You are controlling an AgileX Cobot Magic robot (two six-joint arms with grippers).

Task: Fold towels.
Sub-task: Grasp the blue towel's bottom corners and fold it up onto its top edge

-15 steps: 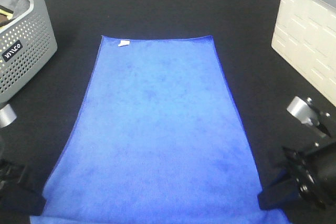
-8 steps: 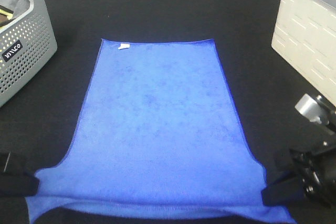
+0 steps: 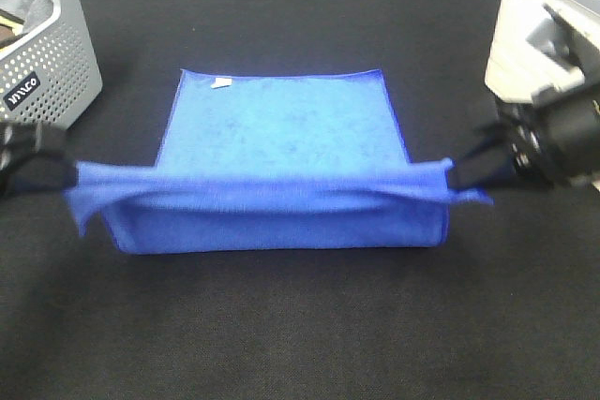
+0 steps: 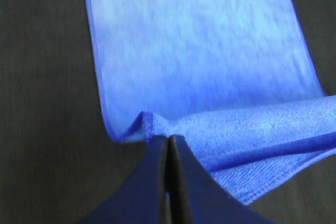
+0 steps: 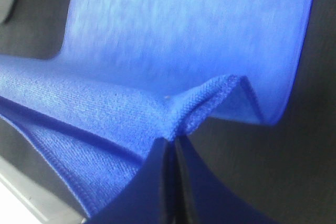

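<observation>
First fold half made: left end effector (image 3: 58,175) and right end effector (image 3: 467,175), each clamped on a towel (image 3: 281,124) corner, hold the raised edge mid-towel, far edge not yet reached.

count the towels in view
1: the blue towel mid-table, its near corners pinched by the left gripper and right gripper. The grey basket may hide others.

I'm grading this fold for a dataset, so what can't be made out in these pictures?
- Grey perforated plastic basket: contents cut off by the high view's top-left edge.
- Small white tag on the blue terry towel: too small to read, high view.
- Left hand: motion-blurred and cut by the high view's left edge.
- Towel's lower layer near the front: hidden under the raised edge, all views.
</observation>
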